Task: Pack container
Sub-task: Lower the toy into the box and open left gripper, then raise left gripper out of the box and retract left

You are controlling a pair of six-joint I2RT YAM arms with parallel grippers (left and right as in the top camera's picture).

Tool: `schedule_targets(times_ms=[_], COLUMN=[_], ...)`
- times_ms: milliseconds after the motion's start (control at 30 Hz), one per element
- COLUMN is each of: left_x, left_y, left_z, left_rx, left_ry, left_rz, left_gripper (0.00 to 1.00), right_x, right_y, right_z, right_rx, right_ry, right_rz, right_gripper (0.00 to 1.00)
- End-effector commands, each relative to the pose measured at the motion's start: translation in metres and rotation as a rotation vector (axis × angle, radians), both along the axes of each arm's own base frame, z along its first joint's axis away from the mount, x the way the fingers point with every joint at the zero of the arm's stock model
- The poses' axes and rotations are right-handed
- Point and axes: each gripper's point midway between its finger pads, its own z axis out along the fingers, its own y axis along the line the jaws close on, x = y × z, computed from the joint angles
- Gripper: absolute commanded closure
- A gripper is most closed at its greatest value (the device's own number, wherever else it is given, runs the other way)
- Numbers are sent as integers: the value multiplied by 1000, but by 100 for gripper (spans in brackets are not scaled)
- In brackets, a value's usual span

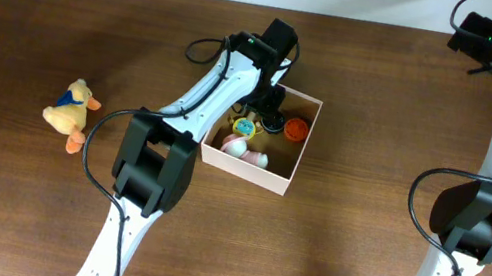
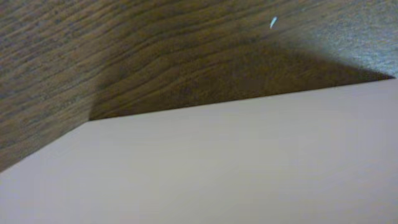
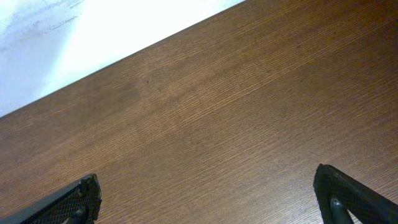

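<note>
Wooden table (image 1: pixel 384 102) bears the container (image 1: pixel 240 171), several small toys (image 1: pixel 237 144) lying inside.

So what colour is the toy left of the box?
The toy is yellow with orange feet; overhead shows it best.

The bench (image 1: pixel 384 102) is dark, matt wood with fine straight grain. The container (image 1: pixel 245 172) has smooth, matt white cardboard walls. Left of it, the duck toy (image 1: pixel 71 112) is fuzzy yellow plush.

The left arm (image 1: pixel 202 100) spans the container (image 1: pixel 250 172) on its left side, barring entry from the lower left. Bare table (image 1: pixel 335 266) lies lower centre and upper left; a plush duck (image 1: pixel 71 112) sits mid-left.
</note>
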Motion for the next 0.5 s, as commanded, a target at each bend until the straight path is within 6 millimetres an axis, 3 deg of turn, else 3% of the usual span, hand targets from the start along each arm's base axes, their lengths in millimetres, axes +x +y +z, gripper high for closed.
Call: schedule_targets(times_ms=[0, 300, 400, 467], left_x=[14, 30, 32, 30], left_y=[-3, -4, 7, 27], left_z=[20, 98, 128, 146], left_rx=[-23, -46, -13, 38], left_ry=[-49, -179, -236, -261], left_rz=[6, -1, 20, 53], left_gripper=[41, 43, 43, 43], right_x=[-1, -1, -1, -1], right_y=[2, 2, 2, 2], right_z=[8, 8, 8, 8], right_rx=[1, 1, 1, 1], right_ry=[-17, -16, -16, -17], right_rz=[-5, -5, -5, -5], right_gripper=[1, 1, 1, 1])
